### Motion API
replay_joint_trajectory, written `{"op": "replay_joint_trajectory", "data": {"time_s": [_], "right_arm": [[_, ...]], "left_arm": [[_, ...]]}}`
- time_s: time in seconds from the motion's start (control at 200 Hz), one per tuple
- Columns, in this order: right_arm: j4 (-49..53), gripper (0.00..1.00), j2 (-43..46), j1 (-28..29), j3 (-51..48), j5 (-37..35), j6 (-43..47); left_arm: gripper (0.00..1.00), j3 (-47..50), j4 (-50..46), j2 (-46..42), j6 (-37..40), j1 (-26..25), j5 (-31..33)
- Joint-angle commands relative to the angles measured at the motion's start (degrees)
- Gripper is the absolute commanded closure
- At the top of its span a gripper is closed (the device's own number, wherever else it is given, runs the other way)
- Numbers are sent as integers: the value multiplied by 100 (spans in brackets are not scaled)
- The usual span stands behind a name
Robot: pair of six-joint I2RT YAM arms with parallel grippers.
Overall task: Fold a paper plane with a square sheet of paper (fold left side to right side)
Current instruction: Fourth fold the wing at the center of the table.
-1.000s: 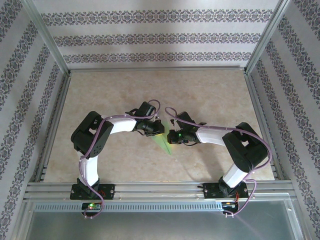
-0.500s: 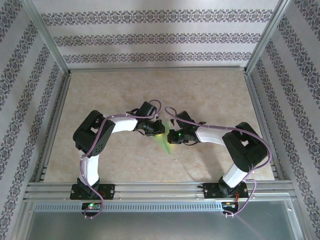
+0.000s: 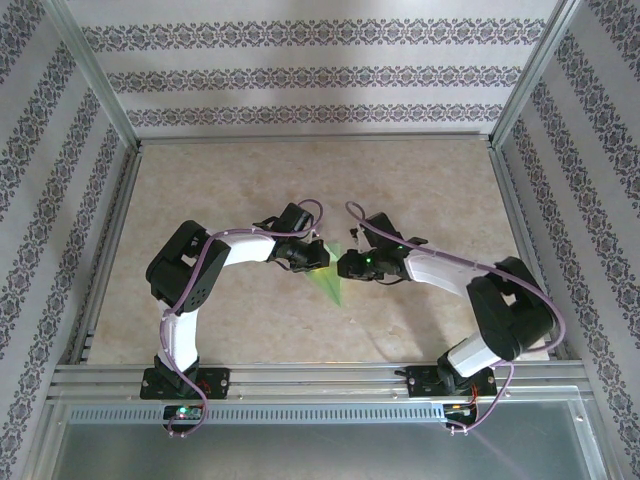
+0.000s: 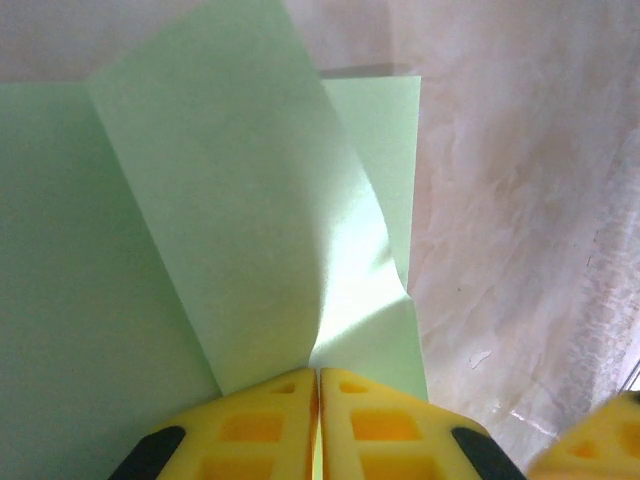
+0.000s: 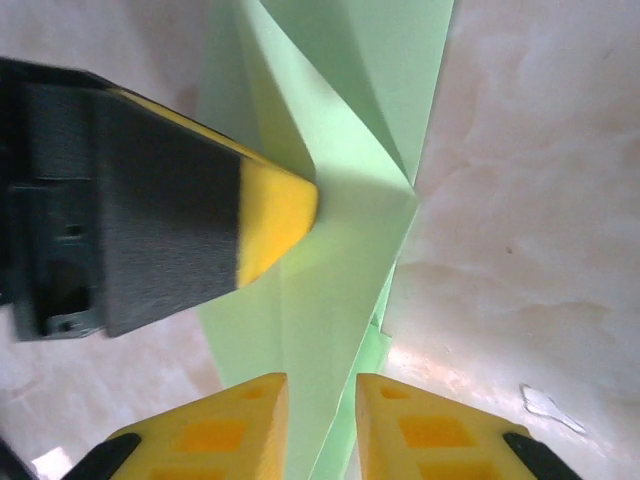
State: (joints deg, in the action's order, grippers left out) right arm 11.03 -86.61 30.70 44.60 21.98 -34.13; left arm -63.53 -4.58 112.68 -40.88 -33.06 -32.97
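Paper (image 4: 240,200), half-folded green, sits pressed down under our left gripper (image 4: 317,385); our right gripper (image 5: 321,395) stands slightly parted around it. We should crease slowly, edges aligned.

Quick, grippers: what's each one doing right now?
Left gripper: closed, pressing down on the folded green paper.
Right gripper: open, fingers apart, paper showing in the gap, not clamped.

Top camera overlooks the table (image 3: 420,200); both wrist cameras closely share the paper (image 4: 250,230).
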Motion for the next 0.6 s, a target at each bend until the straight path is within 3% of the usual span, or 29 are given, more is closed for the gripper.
{"op": "replay_joint_trajectory", "data": {"time_s": [0.0, 0.25, 0.595], "right_arm": [[226, 75, 495, -131, -172, 201, -19], [-926, 99, 654, 35, -775, 1540, -881], [-2142, 100, -49, 374, -1277, 1744, -1437]], "left_arm": [[89, 12, -482, 195, 107, -60, 302], [89, 5, -504, 201, 107, -60, 342], [89, -11, -527, 198, 124, -64, 348]]}}
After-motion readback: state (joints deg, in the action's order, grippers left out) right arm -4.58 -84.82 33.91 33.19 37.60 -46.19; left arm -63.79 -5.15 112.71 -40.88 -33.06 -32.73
